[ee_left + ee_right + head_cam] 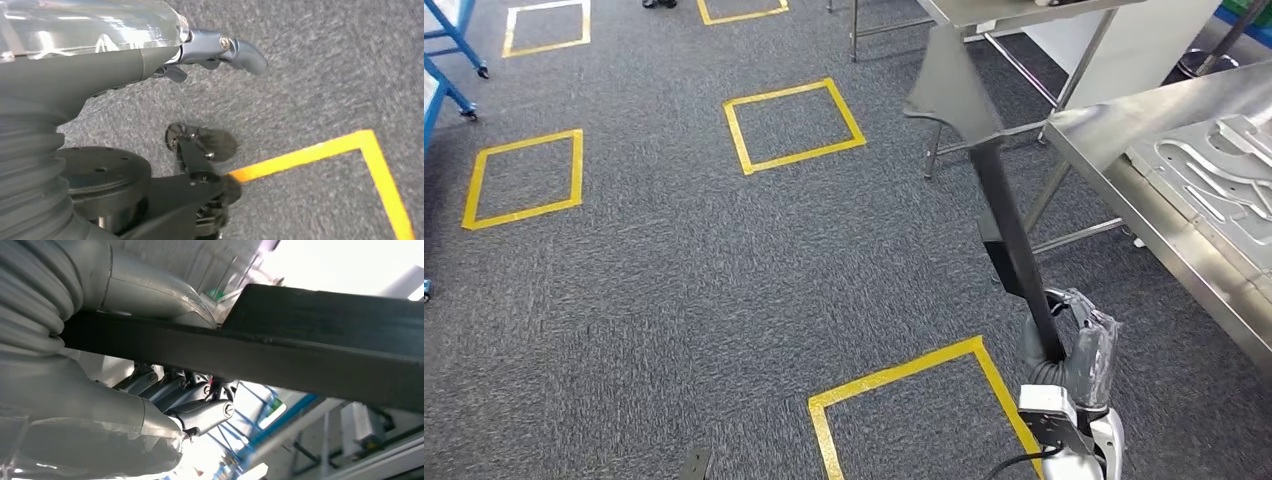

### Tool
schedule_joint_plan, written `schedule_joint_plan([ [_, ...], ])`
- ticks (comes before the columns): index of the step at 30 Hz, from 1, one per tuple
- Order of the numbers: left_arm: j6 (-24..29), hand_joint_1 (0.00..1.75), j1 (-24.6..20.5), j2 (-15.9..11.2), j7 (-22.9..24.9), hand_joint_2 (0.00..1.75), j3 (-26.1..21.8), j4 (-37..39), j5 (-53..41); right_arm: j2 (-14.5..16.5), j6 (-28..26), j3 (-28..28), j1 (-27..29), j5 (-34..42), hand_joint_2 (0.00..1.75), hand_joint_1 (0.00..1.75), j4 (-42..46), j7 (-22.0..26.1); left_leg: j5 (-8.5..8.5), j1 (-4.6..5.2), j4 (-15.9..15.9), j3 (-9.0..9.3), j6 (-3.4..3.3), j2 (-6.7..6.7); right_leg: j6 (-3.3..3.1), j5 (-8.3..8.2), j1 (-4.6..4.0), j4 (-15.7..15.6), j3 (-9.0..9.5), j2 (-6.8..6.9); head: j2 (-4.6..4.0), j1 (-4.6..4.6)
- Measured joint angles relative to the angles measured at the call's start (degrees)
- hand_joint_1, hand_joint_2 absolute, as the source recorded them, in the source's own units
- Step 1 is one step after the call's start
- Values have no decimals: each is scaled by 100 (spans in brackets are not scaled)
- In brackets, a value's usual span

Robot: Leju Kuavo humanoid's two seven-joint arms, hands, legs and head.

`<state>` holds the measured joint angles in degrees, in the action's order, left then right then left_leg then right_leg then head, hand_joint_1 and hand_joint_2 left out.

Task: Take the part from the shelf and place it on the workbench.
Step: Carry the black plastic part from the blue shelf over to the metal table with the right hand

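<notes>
No readable writing or brand mark shows anywhere you look. Take the bench [1164,215] at the far right of the head view as your landmark. Farthest from it, at the left edge, a blue frame on wheels [454,60] is cut off by the picture border. Between that frame and the bench, yellow tape squares [792,125] mark the grey carpet [654,280]; the nearest one, low in the head view, is cut off at the bottom edge.

Your left hand [220,50] hangs over the carpet in its wrist view, holding nothing; one finger curves outward, the others are mostly hidden behind the cover, so you cannot tell whether they are spread or curled.

Just left of the bench, your right hand [1079,345] is wrapped around the lower end of the part [999,200], a long dark bar rising to a wider grey plate at the top. In the right wrist view the fingers [200,412] curl under the bar. The part is in the air, not touching the bench.

On the bench lies a grey metal tray with shaped cut-outs [1214,170], cut off at the right edge.
</notes>
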<state>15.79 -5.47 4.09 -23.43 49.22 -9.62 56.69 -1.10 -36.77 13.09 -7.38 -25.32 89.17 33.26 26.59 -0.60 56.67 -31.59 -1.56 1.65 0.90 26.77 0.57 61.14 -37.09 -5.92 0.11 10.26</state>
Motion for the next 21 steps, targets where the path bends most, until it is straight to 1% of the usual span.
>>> schedule_joint_plan([
  [1,-5,0,0,2,-3,175,1,0,1,-3,-6,-2,-29,-73,175,175,-13,-32,-21,2,-38,13,-22,-85,19,170,-3,280,-124,217,1,-3],
  [2,-9,0,8,3,-5,175,1,0,2,-5,-10,-1,-58,-119,175,175,-31,-61,-26,8,-56,18,-37,-163,46,363,0,647,-291,399,1,-7],
  [3,-14,0,16,4,-5,175,2,0,1,-11,-12,-2,-74,-146,175,175,-52,-89,-24,14,-57,18,-39,-250,72,512,15,1002,-453,492,1,-6],
  [4,-18,0,22,5,-5,175,2,0,1,-20,-13,-3,-78,-158,175,175,-76,-111,-17,15,-53,18,-36,-332,96,569,33,1224,-550,537,2,-6],
  [5,-21,0,23,7,-4,175,2,0,2,-32,-14,-5,-78,-162,175,175,-99,-127,-7,14,-47,19,-28,-411,118,519,51,1237,-546,565,2,-6],
  [6,-25,0,21,10,-4,175,2,0,0,-46,-14,-9,-82,-170,175,175,-119,-136,7,11,-35,22,-15,-484,134,370,66,1013,-421,608,2,-6],
  [7,-29,0,17,15,-4,175,2,0,-2,-58,-15,-14,-93,-185,175,175,-136,-140,28,8,-15,27,6,-553,144,176,75,628,-208,696,1,-6],
  [8,-32,0,13,21,-4,175,2,0,-3,-68,-22,-19,-116,-220,175,175,-153,-149,56,21,11,29,36,-615,134,37,57,232,5,840,1,-7],
  [9,-35,0,10,26,-3,175,3,0,-5,-75,-38,-24,-147,-286,175,175,-172,-171,85,35,38,33,68,-672,104,-57,39,-73,163,945,1,-6],
  [10,-37,0,7,28,-2,175,3,0,-6,-78,-65,-27,-182,-379,175,175,-194,-206,110,51,57,40,101,-726,66,-86,17,-238,242,1010,1,-6],
  [11,-38,0,3,31,0,175,4,0,-6,-83,-102,-32,-216,-501,175,175,-223,-257,127,67,66,49,133,-783,22,-68,-8,-278,246,1007,2,-5],
  [12,-39,0,-3,33,1,175,5,0,-6,-89,-134,-38,-243,-624,175,175,-254,-314,139,67,69,63,161,-845,-19,-79,-11,-281,232,926,2,-5],
  [13,-40,0,-12,35,0,175,5,0,-4,-97,-156,-44,-266,-727,175,175,-287,-369,164,56,79,67,196,-858,-54,-86,-4,-288,230,858,2,-5],
  [14,-40,0,-21,37,-3,175,6,0,-2,-106,-165,-50,-293,-803,175,175,-322,-413,227,40,144,50,227,-786,-91,-98,7,-299,231,788,1,-5],
  [15,-40,0,-29,37,-7,175,7,0,1,-110,-163,-53,-323,-846,175,175,-356,-446,349,22,315,-15,251,-653,-129,-112,24,-312,235,722,1,-5],
  [16,-40,0,-33,37,-11,175,7,0,3,-111,-160,-53,-352,-875,175,175,-390,-468,525,7,608,-141,270,-482,-159,-120,38,-320,239,655,1,-5],
  [17,-40,0,-28,37,-14,175,7,0,5,-109,-157,-52,-378,-902,175,175,-428,-481,725,1,1009,-319,278,-334,-178,-121,36,-319,238,584,1,-5],
  [18,-40,0,-17,37,-15,175,7,0,6,-105,-159,-51,-393,-930,175,175,-469,-497,895,0,1423,-516,283,-260,-189,-121,32,-318,239,509,1,-4],
  [19,-40,0,-5,37,-15,175,7,0,7,-102,-160,-50,-398,-959,175,175,-510,-511,995,0,1738,-674,285,-229,-191,-120,28,-316,240,436,1,-4],
  [20,-40,0,5,37,-15,175,7,0,8,-102,-162,-50,-399,-981,175,175,-542,-522,1037,0,1929,-775,285,-220,-192,-119,24,-314,241,381,0,-4],
  [21,-40,0,11,37,-15,175,7,0,8,-102,-163,-50,-398,-993,175,175,-563,-531,1036,0,2001,-818,283,-219,-192,-119,23,-313,242,348,0,-3],
])
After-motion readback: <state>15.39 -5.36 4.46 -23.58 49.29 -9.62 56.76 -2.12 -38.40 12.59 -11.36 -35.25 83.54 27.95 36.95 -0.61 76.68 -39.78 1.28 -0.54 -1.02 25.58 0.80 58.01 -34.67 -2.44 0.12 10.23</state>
